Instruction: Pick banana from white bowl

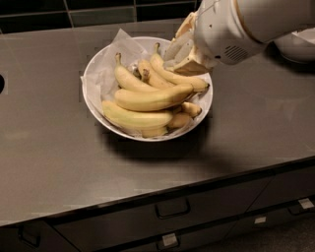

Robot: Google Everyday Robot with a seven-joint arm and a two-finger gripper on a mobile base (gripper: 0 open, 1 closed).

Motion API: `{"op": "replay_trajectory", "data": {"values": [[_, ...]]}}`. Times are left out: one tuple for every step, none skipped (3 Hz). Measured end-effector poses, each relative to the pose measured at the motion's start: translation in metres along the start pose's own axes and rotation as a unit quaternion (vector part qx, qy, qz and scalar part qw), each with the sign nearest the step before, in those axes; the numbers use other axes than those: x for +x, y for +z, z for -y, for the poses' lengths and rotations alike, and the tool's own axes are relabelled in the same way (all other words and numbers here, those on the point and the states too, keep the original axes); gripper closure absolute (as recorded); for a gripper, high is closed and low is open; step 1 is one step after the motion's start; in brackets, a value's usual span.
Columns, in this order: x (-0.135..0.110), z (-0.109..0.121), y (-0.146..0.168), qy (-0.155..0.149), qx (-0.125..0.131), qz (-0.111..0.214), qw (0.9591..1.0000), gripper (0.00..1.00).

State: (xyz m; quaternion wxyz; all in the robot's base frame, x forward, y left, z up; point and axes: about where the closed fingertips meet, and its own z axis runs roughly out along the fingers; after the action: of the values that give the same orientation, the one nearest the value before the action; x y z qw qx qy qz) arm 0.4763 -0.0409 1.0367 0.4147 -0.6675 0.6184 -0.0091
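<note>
The white bowl [93,101] stands on the dark counter, lined with crumpled white paper and holding several bananas. The banana [135,118], long, plump and pale yellow, lies along the front of the bowl. Another long one lies just behind it, and bananas with upright dark-tipped stems lie at the back. Short stubby ones sit at the right. My gripper [183,53] hangs from the big white arm over the bowl's back right rim, just above the stemmed bananas. It is close to them, but I cannot tell whether it touches any.
A second white bowl [298,44] sits at the counter's far right, partly behind my arm. The counter's front edge [162,194] runs above drawers with handles [172,209]. A dark tiled wall [98,12] stands behind. A dark round opening [2,83] is at the left edge.
</note>
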Motion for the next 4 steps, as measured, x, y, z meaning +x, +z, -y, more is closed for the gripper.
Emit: {"op": "replay_trajectory", "data": {"values": [[0.0, 0.0, 0.0, 0.0, 0.0, 0.0, 1.0, 0.12], [-0.0001, 0.0, 0.0, 0.0, 0.0, 0.0, 1.0, 0.02], [-0.0034, 0.0006, -0.0006, -0.002, -0.001, 0.0, 1.0, 0.04], [-0.0048, 0.0003, 0.0022, -0.003, -0.007, -0.001, 1.0, 0.23]]}}
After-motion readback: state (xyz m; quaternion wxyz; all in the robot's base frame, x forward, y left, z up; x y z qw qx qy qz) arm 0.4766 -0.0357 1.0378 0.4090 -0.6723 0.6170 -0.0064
